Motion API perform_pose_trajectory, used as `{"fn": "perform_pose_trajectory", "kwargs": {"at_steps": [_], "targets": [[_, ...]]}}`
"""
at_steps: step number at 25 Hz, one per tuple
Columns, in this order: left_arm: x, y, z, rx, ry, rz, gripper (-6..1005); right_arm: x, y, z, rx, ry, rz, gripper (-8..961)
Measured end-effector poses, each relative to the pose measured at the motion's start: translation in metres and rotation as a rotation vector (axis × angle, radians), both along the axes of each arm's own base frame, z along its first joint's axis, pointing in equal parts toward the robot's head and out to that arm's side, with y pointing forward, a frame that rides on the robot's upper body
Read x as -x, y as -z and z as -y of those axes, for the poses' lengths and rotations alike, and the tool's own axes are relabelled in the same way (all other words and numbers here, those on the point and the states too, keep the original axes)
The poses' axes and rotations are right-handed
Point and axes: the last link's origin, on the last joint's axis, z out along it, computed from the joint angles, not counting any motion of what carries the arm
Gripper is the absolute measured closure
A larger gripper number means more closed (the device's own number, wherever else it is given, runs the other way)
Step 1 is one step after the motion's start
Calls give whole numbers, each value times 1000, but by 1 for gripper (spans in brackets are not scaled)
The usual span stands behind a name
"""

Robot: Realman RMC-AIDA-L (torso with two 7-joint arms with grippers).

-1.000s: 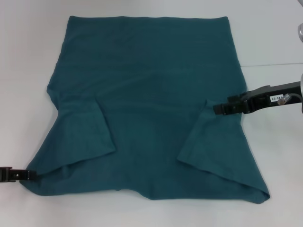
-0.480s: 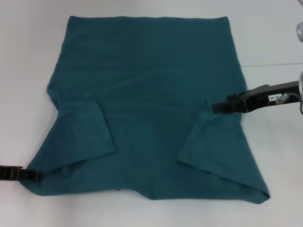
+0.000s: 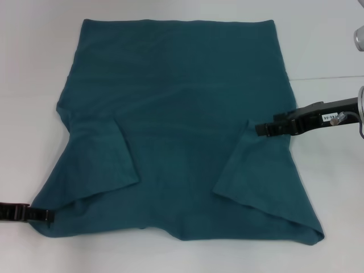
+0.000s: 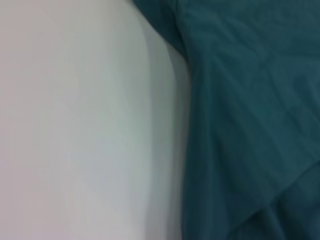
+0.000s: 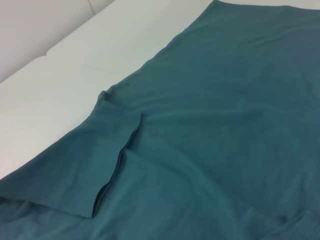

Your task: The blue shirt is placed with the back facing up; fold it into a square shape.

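The shirt point(image 3: 176, 125) lies flat on the table point(image 3: 330, 51), both sleeves folded inward; the left gripper point(image 3: 48, 216) meets its near-left corner, the right gripper point(image 3: 259, 129) the right sleeve fold, likely to grasp; finger state cannot be told.

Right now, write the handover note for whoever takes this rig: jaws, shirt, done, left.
Left gripper: low at the shirt's near left corner, at the cloth edge; whether its jaws are open or shut is unclear.
Right gripper: over the shirt's right side, at the top of the folded-in right sleeve; jaws also unclear.
Shirt: spread flat on the white table, hem far, both sleeves already folded inward.
Left to do: fold the body up into a square.
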Motion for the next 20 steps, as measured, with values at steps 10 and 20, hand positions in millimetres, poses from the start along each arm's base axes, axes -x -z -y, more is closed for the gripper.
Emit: {"fn": "perform_pose_trajectory", "kwargs": {"at_steps": [10,20], "targets": [[-3,5,-3,12,-4,22,308,-1,1,0,4,3,-2,254],[-5,11,-8,11,2,23,376,-2,1,1,2,9,-5,255]]}}
